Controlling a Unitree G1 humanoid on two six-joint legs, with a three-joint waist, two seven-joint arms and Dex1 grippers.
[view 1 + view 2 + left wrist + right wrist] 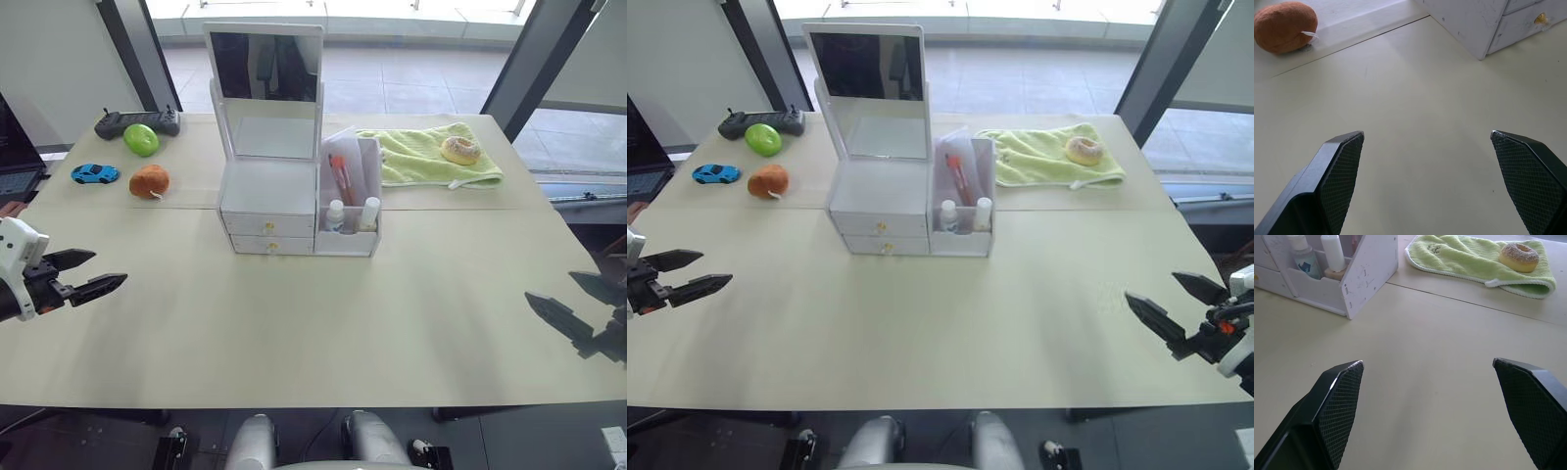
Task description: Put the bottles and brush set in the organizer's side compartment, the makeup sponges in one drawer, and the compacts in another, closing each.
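Note:
A white organizer [269, 211] with a mirror stands mid-table. Its two drawers [267, 237] are shut. Two small white bottles [336, 213] and a brush set in a clear pouch [342, 174] stand in its side compartment [353, 240]. The makeup sponges and compacts are out of view. My left gripper [90, 273] hovers open over the table's left edge, far from the organizer. My right gripper [1164, 309] hangs open at the table's right front edge with nothing between its fingers.
A green towel [431, 157] with a doughnut [459, 149] lies right of the organizer. At the back left are a black controller [135, 122], a green ball [141, 139], a blue toy car [95, 173] and an orange plush [149, 180].

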